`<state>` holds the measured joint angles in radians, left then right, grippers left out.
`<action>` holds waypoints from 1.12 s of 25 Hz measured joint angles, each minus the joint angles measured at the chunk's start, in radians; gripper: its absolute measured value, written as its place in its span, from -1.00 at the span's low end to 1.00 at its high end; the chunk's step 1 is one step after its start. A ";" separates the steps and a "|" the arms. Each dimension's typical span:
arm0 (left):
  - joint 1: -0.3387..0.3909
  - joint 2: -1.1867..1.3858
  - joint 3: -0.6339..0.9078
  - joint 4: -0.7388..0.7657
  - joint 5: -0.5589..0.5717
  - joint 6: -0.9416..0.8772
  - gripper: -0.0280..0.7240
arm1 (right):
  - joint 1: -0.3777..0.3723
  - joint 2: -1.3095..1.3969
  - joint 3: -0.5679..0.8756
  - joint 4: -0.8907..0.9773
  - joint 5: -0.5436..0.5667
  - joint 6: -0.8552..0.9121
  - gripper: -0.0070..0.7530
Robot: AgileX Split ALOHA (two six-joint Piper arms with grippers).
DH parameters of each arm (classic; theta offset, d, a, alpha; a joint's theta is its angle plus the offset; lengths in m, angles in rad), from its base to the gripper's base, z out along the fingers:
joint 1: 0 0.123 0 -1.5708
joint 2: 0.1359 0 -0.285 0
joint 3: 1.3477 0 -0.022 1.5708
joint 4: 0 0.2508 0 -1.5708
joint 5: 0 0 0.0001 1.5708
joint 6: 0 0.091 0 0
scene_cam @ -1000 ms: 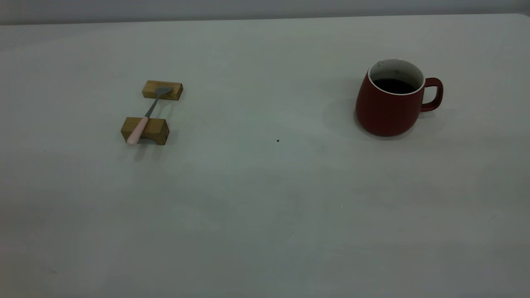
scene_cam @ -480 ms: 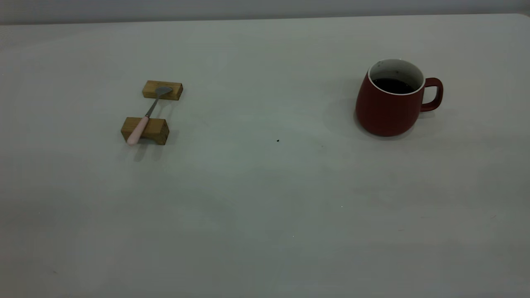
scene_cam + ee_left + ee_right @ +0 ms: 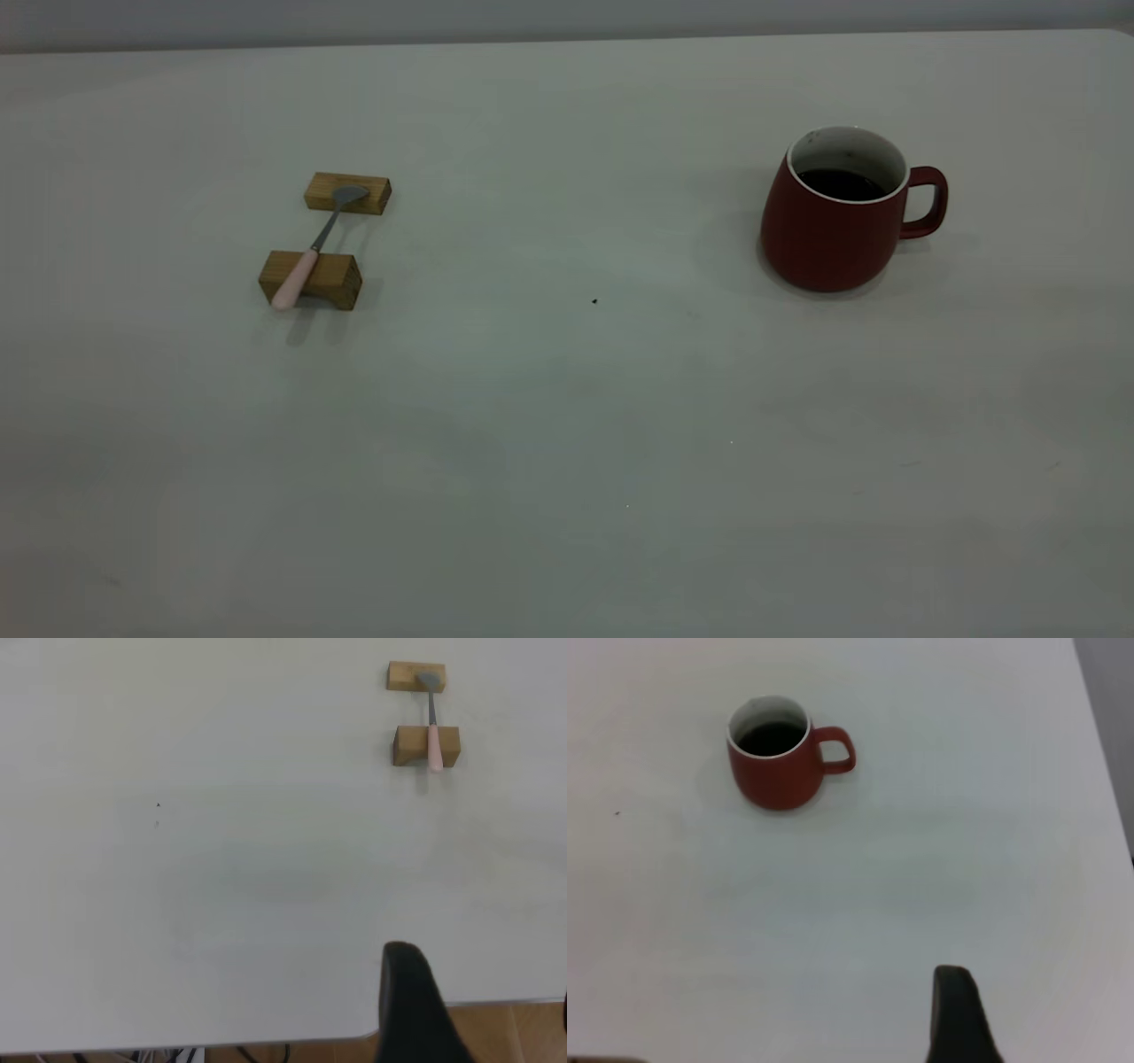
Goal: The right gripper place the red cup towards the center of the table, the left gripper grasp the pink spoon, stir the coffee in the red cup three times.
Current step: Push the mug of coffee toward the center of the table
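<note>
**Cup and spoon wait untouched as both arms hang back from the counter**

The red cup point(image 3: 840, 213) stands upright at the right side of the counter point(image 3: 567, 425), its handle turned outward to the right, the coffee point(image 3: 842, 183) dark and well below the white rim. At the left, well apart from it, the pink spoon point(image 3: 310, 250) lies bridged across two wooden blocks point(image 3: 310, 279), bowl on the far block, pink handle overhanging the near one. Only one dark finger of the left gripper point(image 3: 416, 1010) shows in its wrist view, by the counter's near edge, and one of the right gripper point(image 3: 957, 1019) in its own; both pairs of jaws stand apart. The opening step looks not yet begun: the right gripper would do well to take the cup by the handle or rim, keep it level and slide it slowly toward the middle, so nothing spills. Against the earlier exterior frames, nothing on the counter has shifted
</note>
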<state>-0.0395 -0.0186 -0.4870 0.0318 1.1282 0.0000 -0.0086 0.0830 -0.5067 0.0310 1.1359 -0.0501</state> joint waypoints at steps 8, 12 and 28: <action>0.000 0.000 0.000 0.000 0.001 0.000 0.35 | 0.000 0.453 -0.168 0.001 -0.069 -0.137 0.89; 0.000 0.000 0.000 0.000 0.001 -0.006 0.35 | 0.000 0.684 -0.215 0.001 -0.164 -0.283 0.93; 0.000 0.000 0.000 0.000 0.002 -0.006 0.35 | 0.023 1.526 -0.386 0.161 -0.524 -0.799 0.85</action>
<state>-0.0395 -0.0186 -0.4870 0.0318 1.1304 -0.0055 0.0148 1.6094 -0.8931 0.1916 0.6115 -0.8490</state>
